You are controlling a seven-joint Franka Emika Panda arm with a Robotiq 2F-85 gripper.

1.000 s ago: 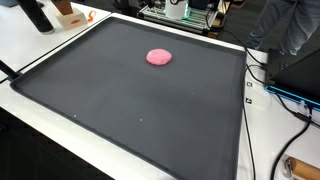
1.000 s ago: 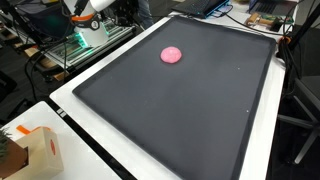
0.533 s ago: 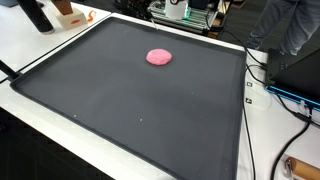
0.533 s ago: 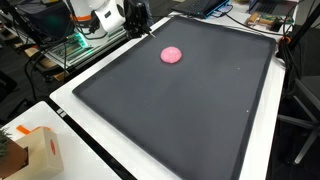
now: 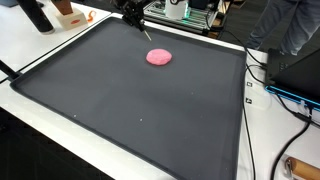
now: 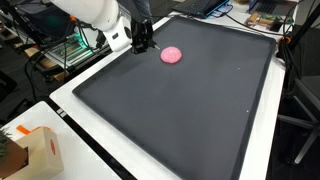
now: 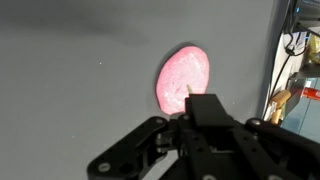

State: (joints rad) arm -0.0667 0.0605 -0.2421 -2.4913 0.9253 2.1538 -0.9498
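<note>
Pink disc (image 7: 184, 78) on dark mat (image 7: 70, 90) — just beyond claw (image 7: 205, 108), apart

Robotics lab: loose cables (image 5: 258, 72), electronics rack (image 5: 190, 12).

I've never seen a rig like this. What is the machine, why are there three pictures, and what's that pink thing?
It is a single robot arm with a two-fingered hand at its end, steered by a person. Two pictures come from cameras standing outside the robot, looking at the same table from different places. The third comes from a camera on the arm's wrist, so the hand itself fills the bottom of it. On the table lies a big black mat, and on it a flat, round pink lump, possibly putty. The hand hovers close beside the lump, apparently not touching it, and holds a thin stick. It is shut on the stick.
</note>
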